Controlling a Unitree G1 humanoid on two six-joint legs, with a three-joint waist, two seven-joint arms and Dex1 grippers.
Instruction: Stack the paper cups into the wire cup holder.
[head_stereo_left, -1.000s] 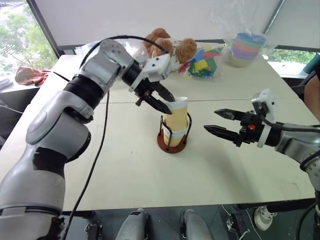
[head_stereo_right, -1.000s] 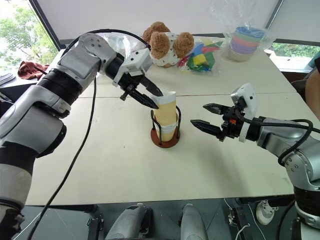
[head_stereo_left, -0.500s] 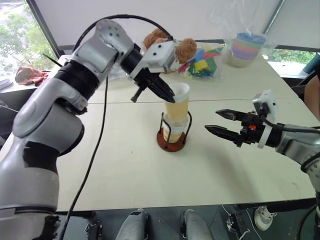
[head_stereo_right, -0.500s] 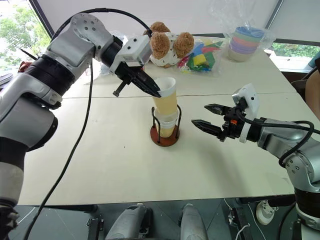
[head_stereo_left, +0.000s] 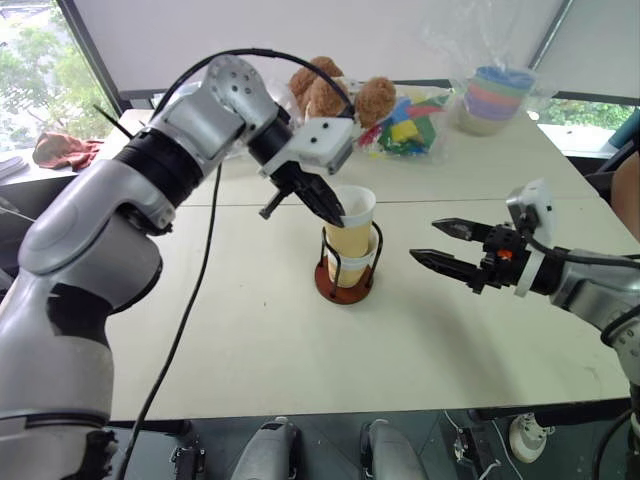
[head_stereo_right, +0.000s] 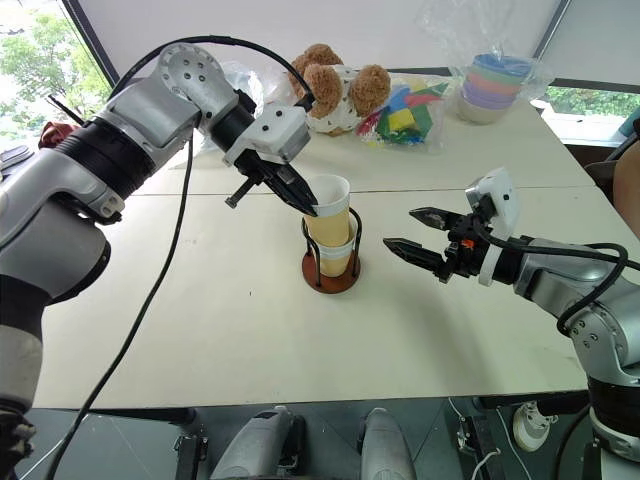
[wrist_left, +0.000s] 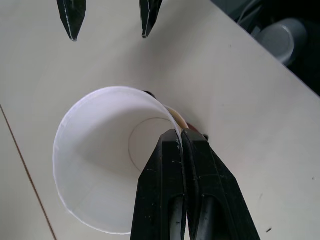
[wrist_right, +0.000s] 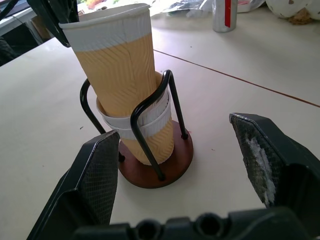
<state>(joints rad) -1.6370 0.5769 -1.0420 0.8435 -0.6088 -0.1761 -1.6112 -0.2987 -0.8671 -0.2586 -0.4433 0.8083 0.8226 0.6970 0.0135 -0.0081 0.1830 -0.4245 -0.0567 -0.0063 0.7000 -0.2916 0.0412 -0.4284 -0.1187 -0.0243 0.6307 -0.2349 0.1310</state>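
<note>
Left hand (head_stereo_left: 335, 212) is pinched tight on the top paper cup's (head_stereo_left: 352, 222) rim, the cup nested in the wire cup holder (head_stereo_left: 345, 277) mid-counter. Right hand (head_stereo_left: 440, 246) waits wide open and empty at 3 o'clock. It's probably not fully seated, so a crooked release could tip the stack.

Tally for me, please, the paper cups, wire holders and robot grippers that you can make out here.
paper cups: 2 told apart, nested; whether another sits beneath them I cannot tell
wire cup holder: 1
grippers: 2, the left gripper and the right gripper
Total: 5
</note>
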